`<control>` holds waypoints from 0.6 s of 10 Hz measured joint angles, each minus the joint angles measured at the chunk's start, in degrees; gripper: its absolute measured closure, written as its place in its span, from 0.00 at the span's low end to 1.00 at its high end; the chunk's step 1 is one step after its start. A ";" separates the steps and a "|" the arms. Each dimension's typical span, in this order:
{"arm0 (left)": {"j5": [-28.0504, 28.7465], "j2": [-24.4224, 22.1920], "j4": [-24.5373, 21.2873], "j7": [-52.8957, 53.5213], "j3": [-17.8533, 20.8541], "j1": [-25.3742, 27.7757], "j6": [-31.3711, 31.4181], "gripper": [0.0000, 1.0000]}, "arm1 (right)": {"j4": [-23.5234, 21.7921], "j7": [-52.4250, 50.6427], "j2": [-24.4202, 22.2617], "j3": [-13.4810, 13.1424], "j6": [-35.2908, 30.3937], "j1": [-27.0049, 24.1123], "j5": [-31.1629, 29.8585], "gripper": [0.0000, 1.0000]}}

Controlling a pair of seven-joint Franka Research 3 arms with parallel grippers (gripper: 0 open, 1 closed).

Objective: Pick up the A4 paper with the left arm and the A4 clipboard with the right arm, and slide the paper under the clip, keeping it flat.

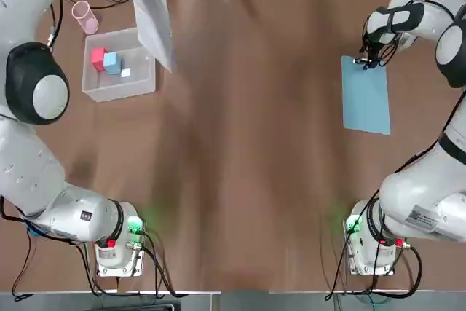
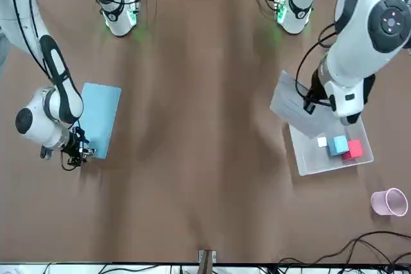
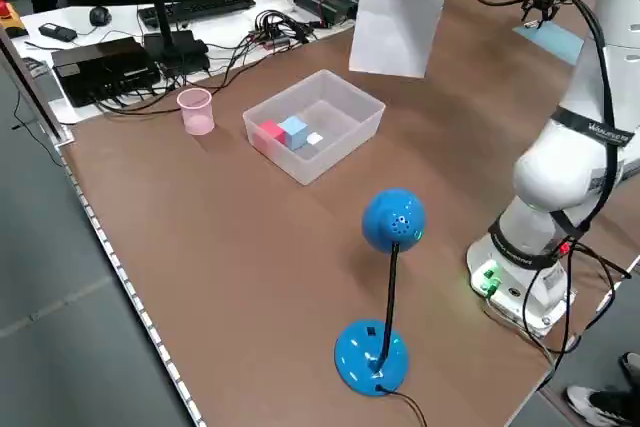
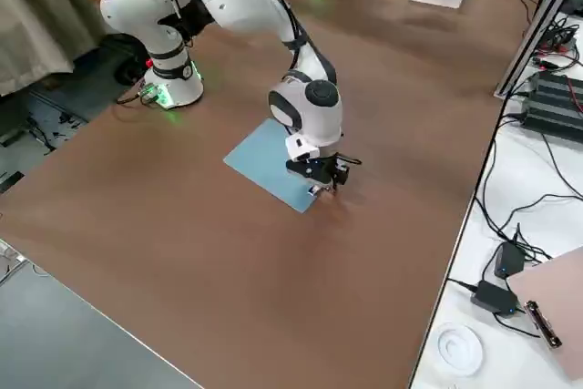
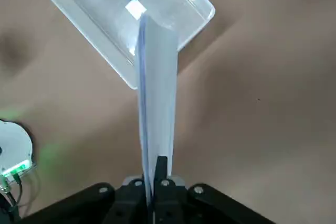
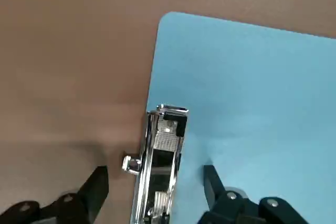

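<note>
1. Positioning both sheets is the step in hand, judging by the top view: the A4 paper [image 1: 154, 25] is up at far left, beside and partly over the plastic bin [image 1: 120, 95]; the A4 clipboard [image 1: 366, 103] lies flat at far right.
2. Left side view: the paper [image 3: 402, 22] hangs tilted, not flat.
3. Left wrist view: left gripper [image 5: 153, 182] closed on the paper's edge.
4. Right wrist view: right gripper [image 6: 156, 180], at the clipboard's far end, is open, one finger either side of the clip [image 6: 160, 166]; no grip seen.
5. Next, I judge: close on the clip end, secure the board, then bring the paper right, level it and open the clip for its edge.
</note>
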 joint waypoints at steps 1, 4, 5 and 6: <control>-0.08 0.18 0.00 -0.56 -0.06 -0.05 0.43 0.99 | 0.02 0.10 0.02 0.01 0.04 0.01 0.00 0.19; -2.67 1.40 0.00 -5.46 0.02 -0.01 3.58 0.99 | 0.08 0.29 0.01 0.01 0.04 0.02 -0.02 0.24; -3.31 1.94 0.00 -8.04 0.00 -0.22 5.05 0.99 | 0.11 0.39 0.01 0.01 0.04 0.02 -0.03 0.26; -3.50 2.33 0.00 -10.08 0.00 -0.60 5.85 0.99 | 0.12 0.50 0.00 -0.01 0.04 0.02 -0.03 0.29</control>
